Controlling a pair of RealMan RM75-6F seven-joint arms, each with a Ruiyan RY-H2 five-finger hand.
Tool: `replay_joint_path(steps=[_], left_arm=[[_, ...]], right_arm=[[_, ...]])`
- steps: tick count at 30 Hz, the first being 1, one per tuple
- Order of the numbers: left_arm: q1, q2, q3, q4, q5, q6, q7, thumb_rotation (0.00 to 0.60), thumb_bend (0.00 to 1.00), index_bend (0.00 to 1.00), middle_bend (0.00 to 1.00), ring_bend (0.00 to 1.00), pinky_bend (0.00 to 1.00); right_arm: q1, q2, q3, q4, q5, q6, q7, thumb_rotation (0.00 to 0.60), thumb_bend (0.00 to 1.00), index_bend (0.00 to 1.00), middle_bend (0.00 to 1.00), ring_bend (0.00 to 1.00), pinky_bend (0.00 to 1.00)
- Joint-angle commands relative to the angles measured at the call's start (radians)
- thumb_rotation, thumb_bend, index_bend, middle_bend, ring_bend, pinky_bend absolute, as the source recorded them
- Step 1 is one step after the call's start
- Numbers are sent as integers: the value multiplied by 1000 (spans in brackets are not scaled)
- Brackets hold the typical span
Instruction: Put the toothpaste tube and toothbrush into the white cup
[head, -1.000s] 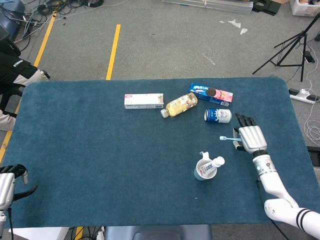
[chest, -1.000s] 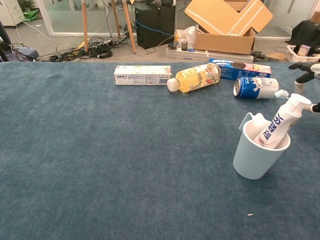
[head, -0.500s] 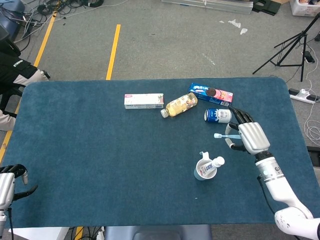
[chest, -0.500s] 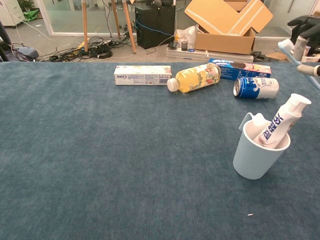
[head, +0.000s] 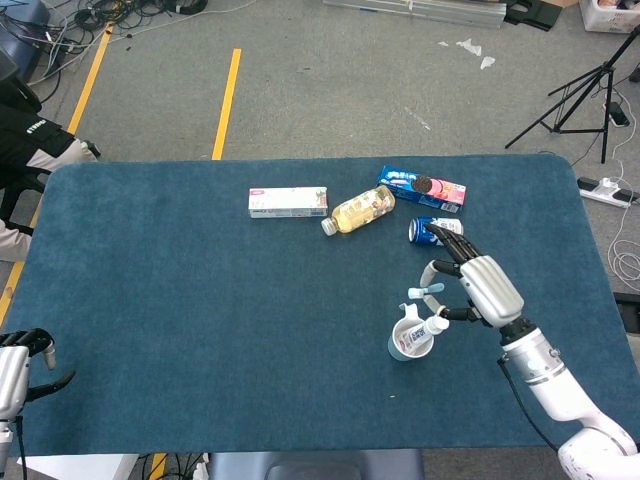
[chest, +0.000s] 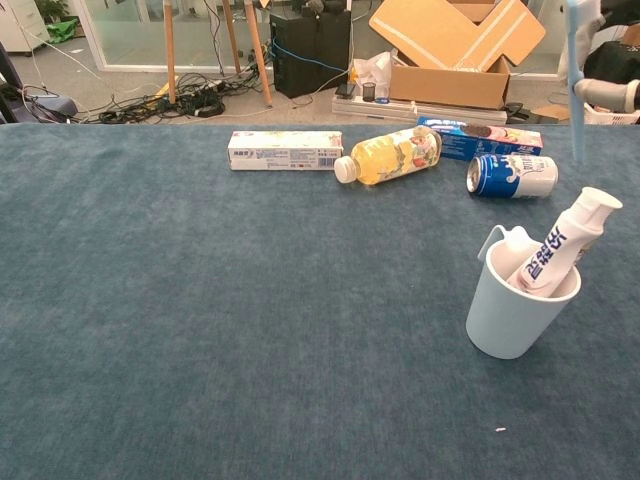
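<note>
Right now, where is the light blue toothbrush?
The light blue toothbrush is held upright in the right hand, just above the white cup, right side of the table in both views.

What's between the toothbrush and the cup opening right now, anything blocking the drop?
Only the toothpaste tube, already leaning in the white cup with its cap over the right rim. The toothbrush, held by the right hand, hangs upright above that side; the opening's left part looks free.
</note>
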Motion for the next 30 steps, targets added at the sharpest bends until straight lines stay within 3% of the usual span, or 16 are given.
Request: replay_joint_path(steps=[1,13,30], left_arm=[[1,1,0,-1,1,2,-1,600,0,707,452,389,351],[3,4,0,-3,4,6,-6,600,0,707,452,389,351],[3,5,0,-4,4,6,-5,600,0,707,452,389,351]], right_arm=[[13,-19,-7,-1,-34,20,42,600,293,576,50,0,110],[46,-57,-45,-19,-102,36,186,600,293,576,56,0,110],[57,-104,-142,136,-129,35,510,600,293,577,64,0,110]])
